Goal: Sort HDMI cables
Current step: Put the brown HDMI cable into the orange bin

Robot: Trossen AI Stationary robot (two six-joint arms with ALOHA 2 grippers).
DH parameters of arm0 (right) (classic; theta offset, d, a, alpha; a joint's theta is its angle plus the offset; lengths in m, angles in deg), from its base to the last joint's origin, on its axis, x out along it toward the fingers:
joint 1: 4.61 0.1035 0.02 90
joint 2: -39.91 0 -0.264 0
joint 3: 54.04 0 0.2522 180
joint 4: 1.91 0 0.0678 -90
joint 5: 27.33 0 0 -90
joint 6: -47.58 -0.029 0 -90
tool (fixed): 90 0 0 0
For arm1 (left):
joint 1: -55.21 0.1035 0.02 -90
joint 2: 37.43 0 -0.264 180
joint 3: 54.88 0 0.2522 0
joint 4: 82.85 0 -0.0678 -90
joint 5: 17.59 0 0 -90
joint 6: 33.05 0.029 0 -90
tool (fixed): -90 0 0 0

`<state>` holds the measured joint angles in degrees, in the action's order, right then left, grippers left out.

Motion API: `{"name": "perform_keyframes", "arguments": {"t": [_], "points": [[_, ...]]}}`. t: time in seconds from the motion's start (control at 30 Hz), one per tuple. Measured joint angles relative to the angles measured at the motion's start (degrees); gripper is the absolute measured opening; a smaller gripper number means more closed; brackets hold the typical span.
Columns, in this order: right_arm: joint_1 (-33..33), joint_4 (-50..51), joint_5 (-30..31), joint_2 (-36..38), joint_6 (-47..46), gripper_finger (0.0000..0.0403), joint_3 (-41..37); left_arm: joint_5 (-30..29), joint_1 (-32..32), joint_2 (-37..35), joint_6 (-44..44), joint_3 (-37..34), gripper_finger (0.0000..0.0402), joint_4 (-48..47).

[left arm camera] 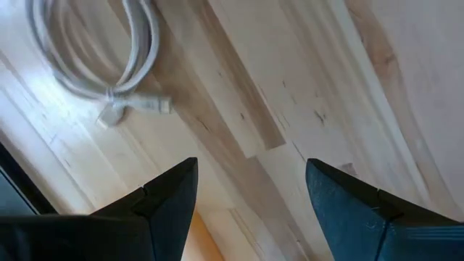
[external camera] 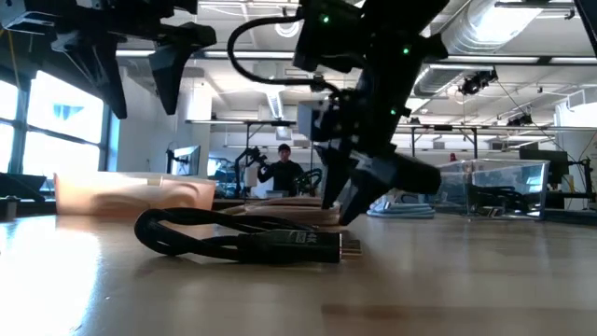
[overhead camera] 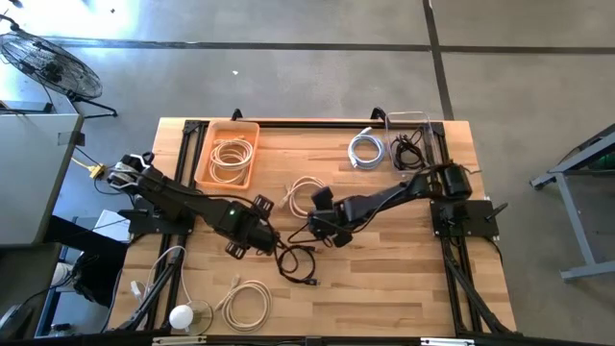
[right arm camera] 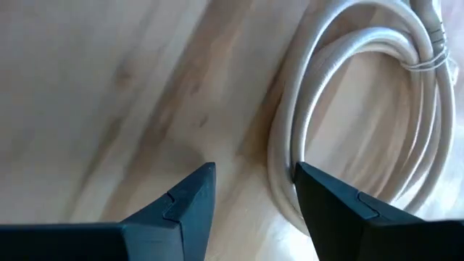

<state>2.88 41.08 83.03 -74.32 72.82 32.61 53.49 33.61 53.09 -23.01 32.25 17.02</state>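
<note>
Cables: several small coils are spread over the counter (overhead camera: 404, 259); one cream coil (overhead camera: 304, 192) lies near the middle, a black coil (overhead camera: 296, 261) at six o'clock of it, another cream coil (overhead camera: 248, 303) near the front edge, a light-blue coil (overhead camera: 366, 149) and a dark coil (overhead camera: 407, 151) toward one o'clock.
Sorted so far: one cream coil is seen in the orange tray (overhead camera: 206, 154) at eleven o'clock.
Right end effector (right arm camera: 250, 192): jaws are parted, nothing held, poised at the rim of the central cream coil.
Left end effector (left arm camera: 250, 192): jaws stand wide, empty, above bare wood beside the black coil.
Handling: each coil is judged light, springy and smooth-jacketed, likely to slip or sag.
Hold point: the bundled strands near the tie are judged best, not a plug.
</note>
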Motion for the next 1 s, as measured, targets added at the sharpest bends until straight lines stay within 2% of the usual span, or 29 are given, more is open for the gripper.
{"name": "perform_keyframes", "arguments": {"t": [0.07,0.2,0.43,0.83,1.0], "points": [[-0.1,-0.2,2.5,-1.2,0.7,0.0181,0.7,-0.1,-0.4,0.0,0.0,0.0,0.025,0.1],[-1.1,-0.8,3.2,-1.6,0.5,0.0181,0.8,-2.2,-1.6,0.0,0.0,0.0,0.025,0.3],[-1.1,-0.7,11.5,-1.6,2.9,0.0181,1.4,-3.4,-1.7,0.0,0.1,0.0,0.025,0.4],[-4.4,-0.8,4.6,-1.5,2.7,0.0181,1.2,-6.2,-1.7,0.0,0.1,0.0,0.025,0.5],[-6.5,-2.3,2.0,-1.1,-2.9,0.0178,-1.1,-6.2,-1.7,0.0,-0.1,0.0,0.025,0.8]]}}
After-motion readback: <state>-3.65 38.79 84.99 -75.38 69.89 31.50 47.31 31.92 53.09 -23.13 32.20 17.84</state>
